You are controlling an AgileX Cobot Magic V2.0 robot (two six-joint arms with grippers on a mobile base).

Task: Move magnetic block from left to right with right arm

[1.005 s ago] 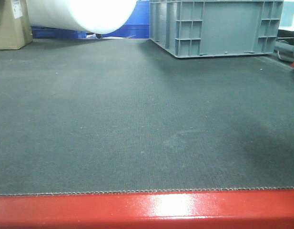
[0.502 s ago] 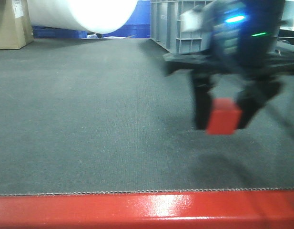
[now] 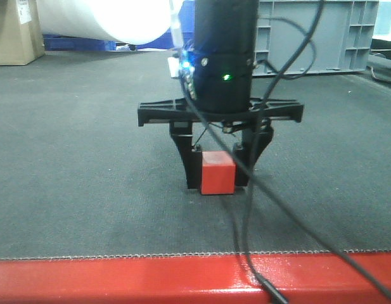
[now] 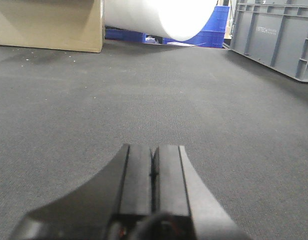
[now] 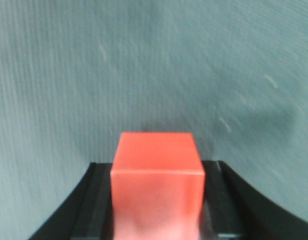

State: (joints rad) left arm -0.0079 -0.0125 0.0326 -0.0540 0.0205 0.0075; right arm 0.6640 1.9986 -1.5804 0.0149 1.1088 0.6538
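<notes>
From the front-facing camera, the right gripper (image 3: 218, 174) stood upright over the dark mat (image 3: 87, 164), its two black fingers (image 3: 189, 163) pinching the magnetic block (image 3: 217, 173) from either side. The red cube sat low between the fingertips, at or just above the mat; whether it touched the surface could not be told from this angle. It hung near the middle of the view, ahead of the glossy red table edge (image 3: 119, 278). A black cable (image 3: 258, 209) looped down from the arm across the foreground. Behind stood a grey crate (image 3: 322, 38), a white roll (image 3: 106, 19) and a cardboard box (image 3: 14, 31).

From the left wrist camera, the left gripper (image 4: 153, 175) was held well above the mat with its fingers pressed together and nothing between them. No block showed in this view; only the roll, the box and the crate lined the far edge.

From the right wrist camera, the block filled the lower centre of the frame, one plain face turned up, flanked by the dark inner faces of the right gripper's fingers, with grey mat beyond it.

By the look of it, the pick-up was done and the block was in the right arm's hold. Whether this spot counted as the right-hand destination was not clear from these views. What appeared left was to settle the block on the mat, let it go and draw the arm clear.
</notes>
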